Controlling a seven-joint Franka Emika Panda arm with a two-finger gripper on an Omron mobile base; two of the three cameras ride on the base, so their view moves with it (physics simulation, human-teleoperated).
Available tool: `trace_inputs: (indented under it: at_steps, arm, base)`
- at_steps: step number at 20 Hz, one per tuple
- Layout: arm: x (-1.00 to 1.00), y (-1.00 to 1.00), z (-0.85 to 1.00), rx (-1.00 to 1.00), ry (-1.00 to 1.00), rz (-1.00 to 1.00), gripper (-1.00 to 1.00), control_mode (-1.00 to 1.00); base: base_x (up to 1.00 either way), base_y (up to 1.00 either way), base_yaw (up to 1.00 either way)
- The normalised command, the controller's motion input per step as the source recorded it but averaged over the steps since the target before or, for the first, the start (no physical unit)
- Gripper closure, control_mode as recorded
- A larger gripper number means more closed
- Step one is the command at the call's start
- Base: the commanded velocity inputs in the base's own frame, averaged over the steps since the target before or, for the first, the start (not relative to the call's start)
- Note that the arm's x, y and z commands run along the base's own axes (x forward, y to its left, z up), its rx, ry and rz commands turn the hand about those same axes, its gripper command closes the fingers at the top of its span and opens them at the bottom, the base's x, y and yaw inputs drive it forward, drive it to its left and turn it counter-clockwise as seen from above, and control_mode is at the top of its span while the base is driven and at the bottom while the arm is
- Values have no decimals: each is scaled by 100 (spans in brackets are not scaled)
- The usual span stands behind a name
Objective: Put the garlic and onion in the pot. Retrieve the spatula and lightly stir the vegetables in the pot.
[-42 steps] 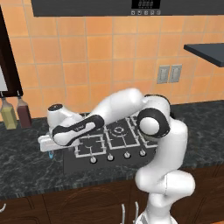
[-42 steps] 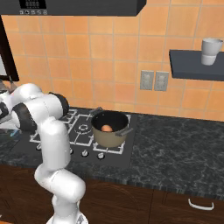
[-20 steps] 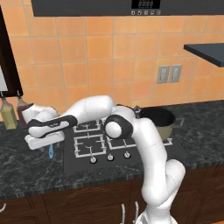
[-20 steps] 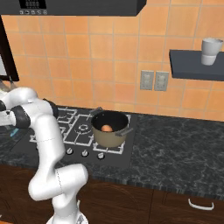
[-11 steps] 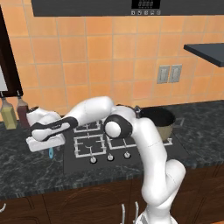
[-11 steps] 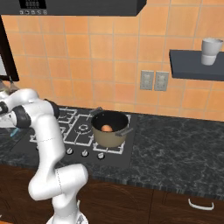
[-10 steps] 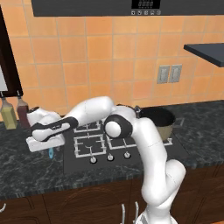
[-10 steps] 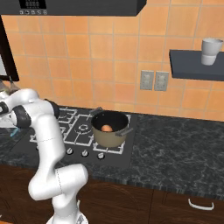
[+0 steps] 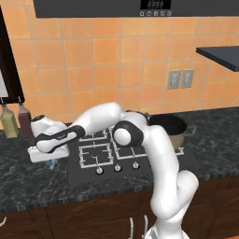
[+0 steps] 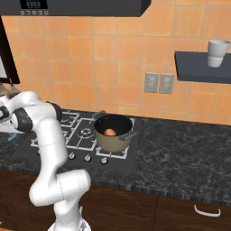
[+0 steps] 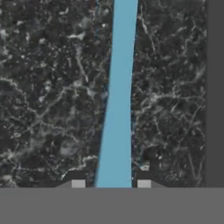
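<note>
The light-blue spatula lies flat on the dark speckled counter, its slim handle running straight up the hand view. My gripper is down over it with one fingertip pressed close on each side of the handle. In the left base view the gripper sits low on the counter left of the stove, with a bit of the spatula showing under it. The tan pot stands on the stove's right front burner with the orange-brown onion inside. The garlic is hidden.
Two bottles stand against the wall just left of and behind my hand. The black stove with its knobs lies between hand and pot. A wall shelf with a cup hangs at the right.
The arm swung left from the stove to the counter, then settled low over the spatula. The fingers have closed in on its handle.
</note>
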Motion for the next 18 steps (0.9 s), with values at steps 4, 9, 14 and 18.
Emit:
trace_inputs:
  at_steps: [4, 9, 14, 18]
  arm:
    - [-40, -38, -7, 10, -13, 0, 100, -100]
    - [-36, -21, 71, 25, -18, 0, 100, -100]
    - [-11, -13, 100, 28, -18, -4, 100, -100]
    - [0, -22, 100, 19, -5, -15, 100, -100]
  base:
    - [0, 0, 0]
    - [0, 0, 0]
    - [0, 0, 0]
    - [0, 0, 0]
